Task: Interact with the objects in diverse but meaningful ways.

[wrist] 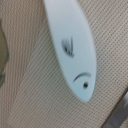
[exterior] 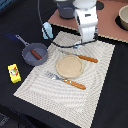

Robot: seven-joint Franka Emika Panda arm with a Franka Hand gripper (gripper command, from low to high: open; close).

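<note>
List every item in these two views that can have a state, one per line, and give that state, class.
Frying pan: upright on the dark table, holding the sausage.
Sausage: lying inside the pan.
Fish: lying flat on the woven mat.
Wooden plate: on the mat, nothing on it.
Fork: lying beside the plate.
Knife: lying beside the plate.
Yellow packet: lying on the table.
Claw: fingers not visible.

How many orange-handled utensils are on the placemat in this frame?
2. The knife lies beside the round wooden plate on its far side; the fork lies on its near side. The arm could hide others.
</note>
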